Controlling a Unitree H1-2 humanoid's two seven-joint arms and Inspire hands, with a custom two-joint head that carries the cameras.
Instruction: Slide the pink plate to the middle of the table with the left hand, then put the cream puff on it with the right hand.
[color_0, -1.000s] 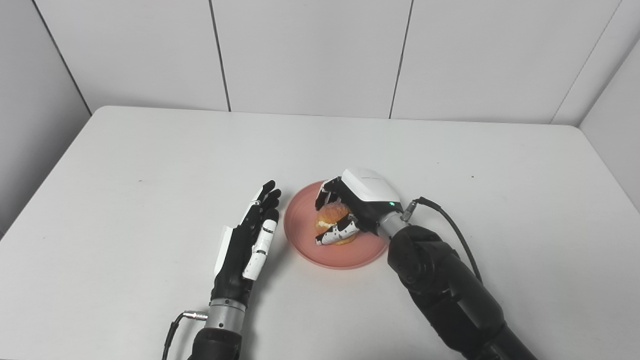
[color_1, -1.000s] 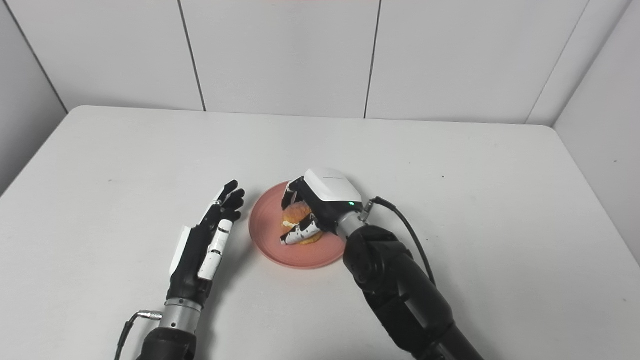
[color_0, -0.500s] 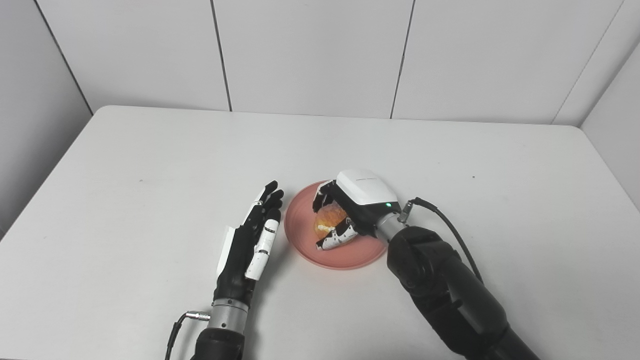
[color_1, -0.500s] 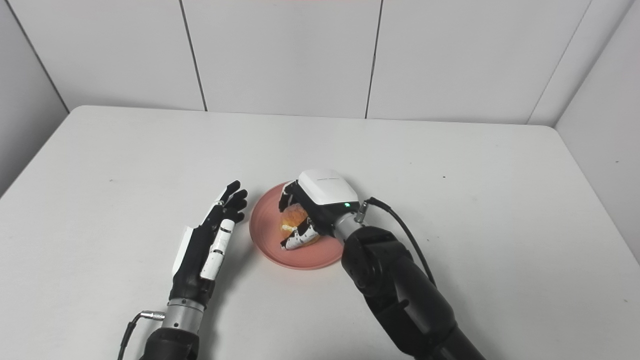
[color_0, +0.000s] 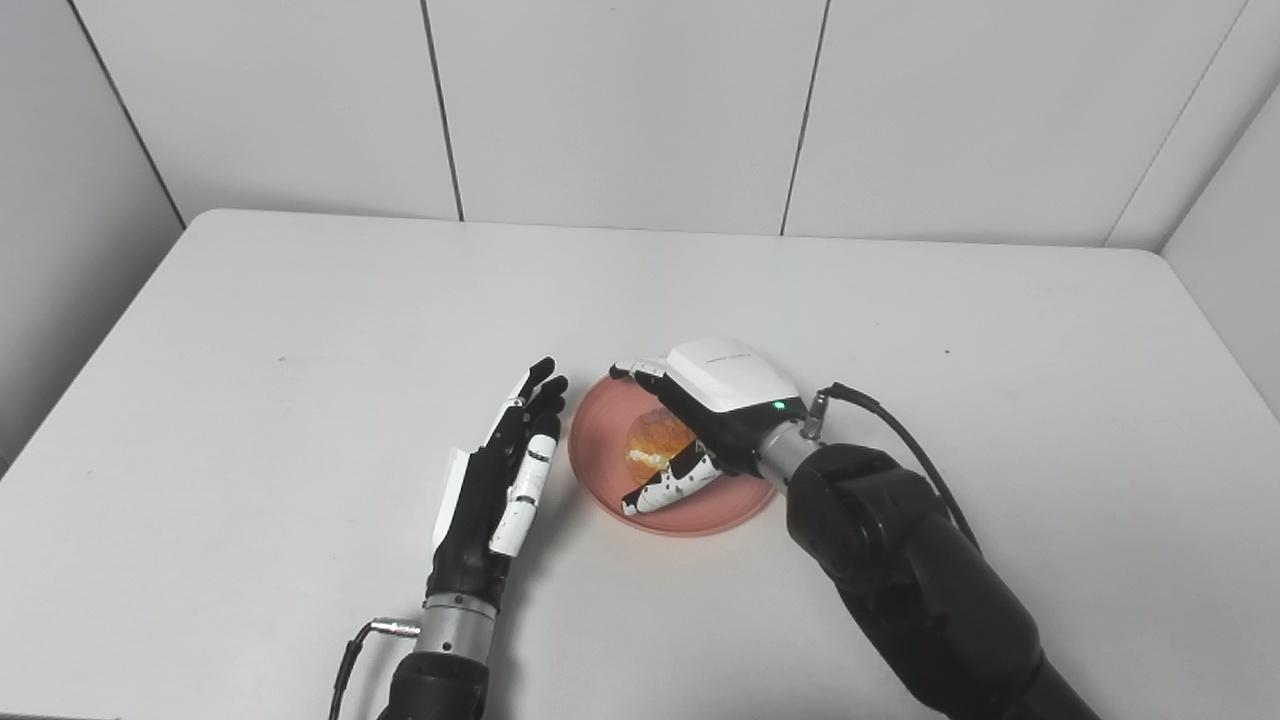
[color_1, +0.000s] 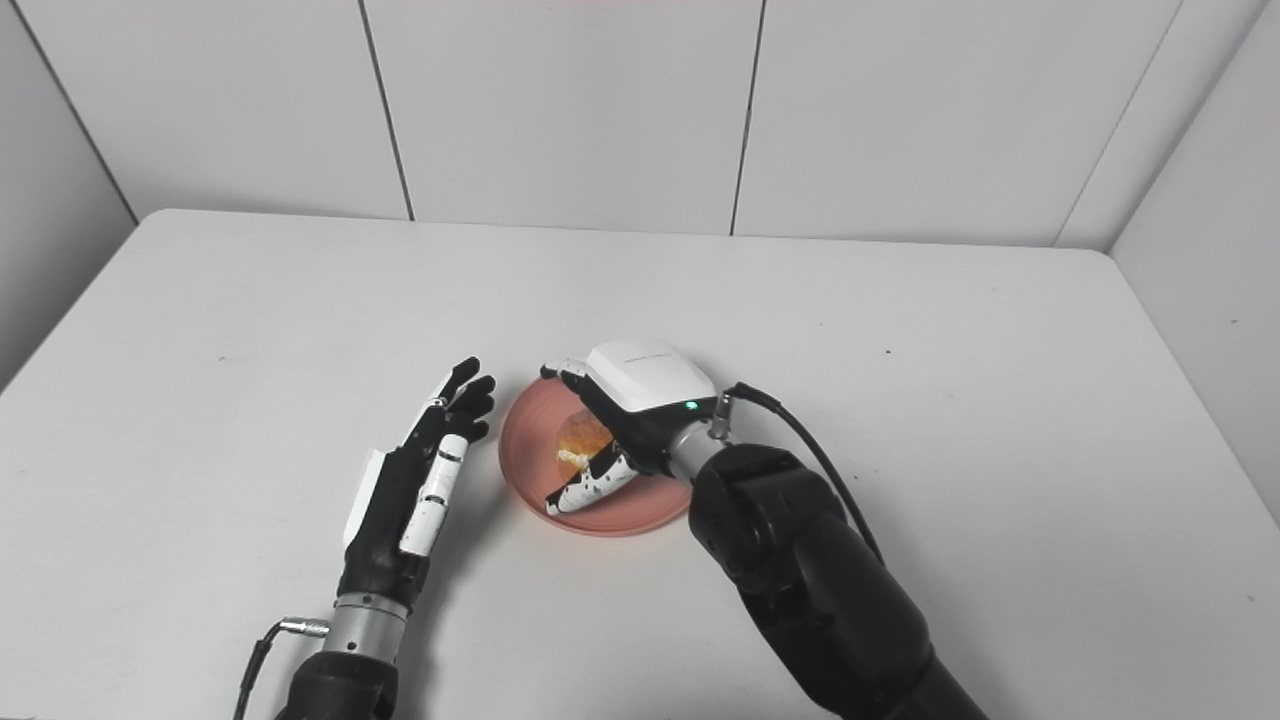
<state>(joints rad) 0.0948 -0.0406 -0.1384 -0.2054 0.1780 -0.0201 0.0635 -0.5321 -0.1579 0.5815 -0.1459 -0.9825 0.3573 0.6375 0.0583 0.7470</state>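
Left eye view: the plate (color_0: 600, 480) lies flat near the middle of the white counter (color_0: 300, 330); the puff (color_0: 655, 441) sits on it, toward the plate's centre; the right hand (color_0: 700, 420) is over the plate with its fingers (color_0: 640, 372) stretched out past the puff's far side and its thumb (color_0: 670, 487) reaching along the near side, so the hand is spread apart around the puff and not clamped on it; whether a fingertip touches the puff I cannot tell; the left hand (color_0: 500, 470) rests on edge on the counter just left of the plate, fingers straight and together, palm toward the plate, holding nothing; a narrow strip of counter shows between it and the rim.

Right eye view: the same layout seen from a little to the right; the plate (color_1: 525, 455) shows more of its left rim; the puff (color_1: 582, 440) is half hidden under the right hand (color_1: 635, 415), whose white back faces up with a green light lit near the wrist; the left hand (color_1: 415, 480) lies flat-fingered and empty beside the plate, clearly apart from it; a black cable (color_1: 800, 440) loops from the right wrist.
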